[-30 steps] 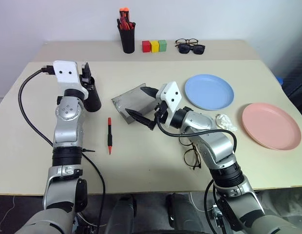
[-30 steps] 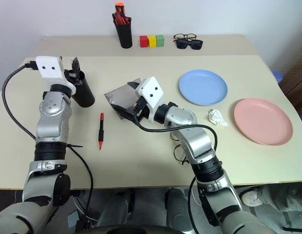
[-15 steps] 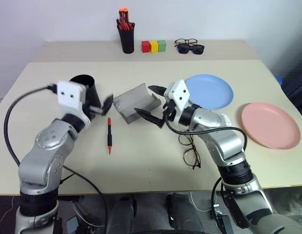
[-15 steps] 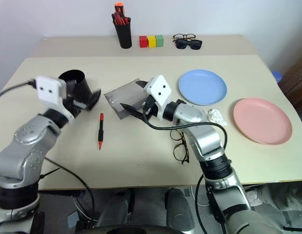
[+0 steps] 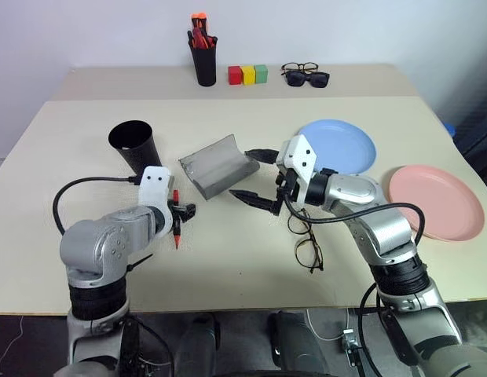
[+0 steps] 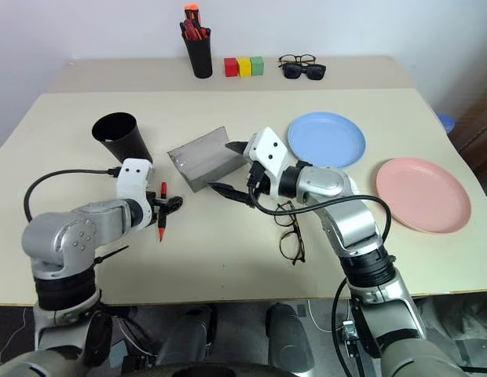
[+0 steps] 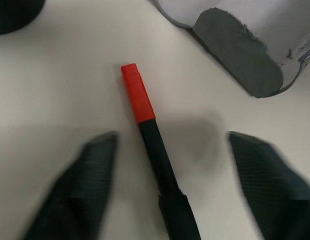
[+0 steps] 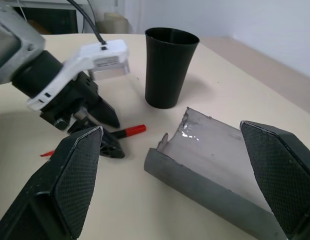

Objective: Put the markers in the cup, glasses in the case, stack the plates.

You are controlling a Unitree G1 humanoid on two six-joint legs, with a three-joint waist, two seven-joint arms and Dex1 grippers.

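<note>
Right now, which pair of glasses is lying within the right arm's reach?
The thin wire-framed glasses lying on the table below the right arm. The sunglasses and the black-framed pair sit at the table's far edge beside the coloured blocks.

The case (image 5: 216,163) lies mid-table. Left of it stands the cup (image 5: 133,144); the marker (image 5: 176,217) lies before and left of it, the glasses (image 5: 306,243) before and right, the 2 plates (image 5: 338,147) (image 5: 434,201) right.
</note>
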